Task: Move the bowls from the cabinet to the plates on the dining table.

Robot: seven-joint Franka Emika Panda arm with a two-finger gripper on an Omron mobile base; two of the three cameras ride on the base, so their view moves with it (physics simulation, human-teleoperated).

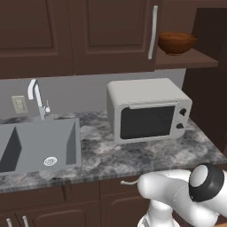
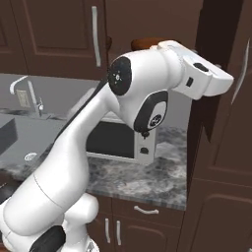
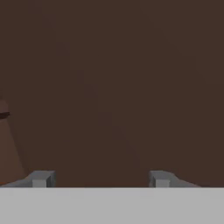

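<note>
One reddish-brown bowl point(image 1: 177, 42) sits upright on the shelf of the open cabinet point(image 1: 188, 62) above the microwave. In the right base view its rim point(image 2: 145, 43) peeks out behind my arm. My white hand point(image 2: 204, 74) is raised to shelf height, right of the bowl, and points at a dark brown cabinet panel point(image 2: 216, 29). In the hand view my gripper point(image 3: 100, 179) is open. Its fingertips point(image 3: 41, 178) stand wide apart with nothing between them, facing a flat dark brown surface point(image 3: 113, 87) at close range.
A white microwave point(image 1: 148, 111) stands on the marble sink counter point(image 1: 102, 153) under the open shelf. The sink point(image 1: 37, 144) and faucet point(image 1: 37, 97) lie to the left. A tall dark cabinet point(image 2: 221, 162) walls off the right side. Closed doors with silver bar handles point(image 1: 153, 33) hang left of the bowl.
</note>
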